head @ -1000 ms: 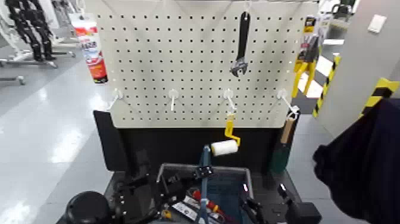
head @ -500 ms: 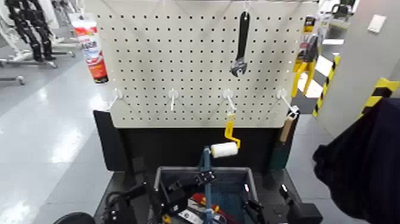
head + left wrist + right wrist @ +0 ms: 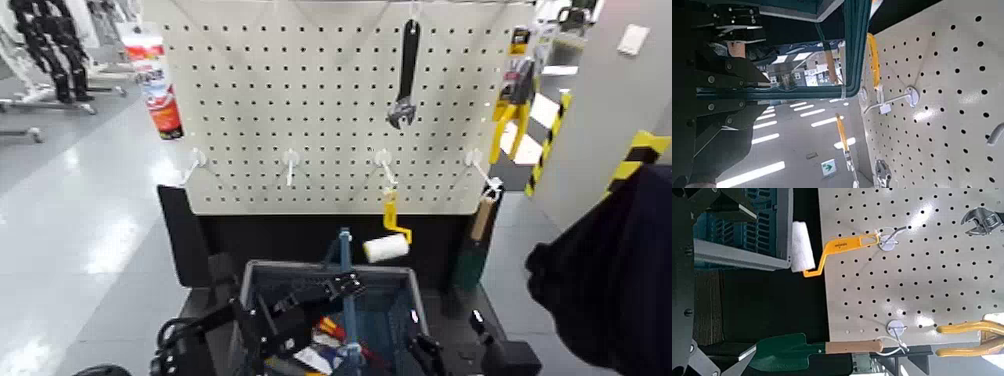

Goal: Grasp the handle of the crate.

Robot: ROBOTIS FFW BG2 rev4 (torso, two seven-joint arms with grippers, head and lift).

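Left gripper clamped on the raised handle of the crate.

The handle is a thin grey-blue bar standing upright over the slotted grey-blue crate, which sits below the pegboard in the head view. The right gripper waits low beside the crate; whether it is closed cannot be told. On the pegboard hang one yellow paint roller, one black wrench, one tube and one green trowel.
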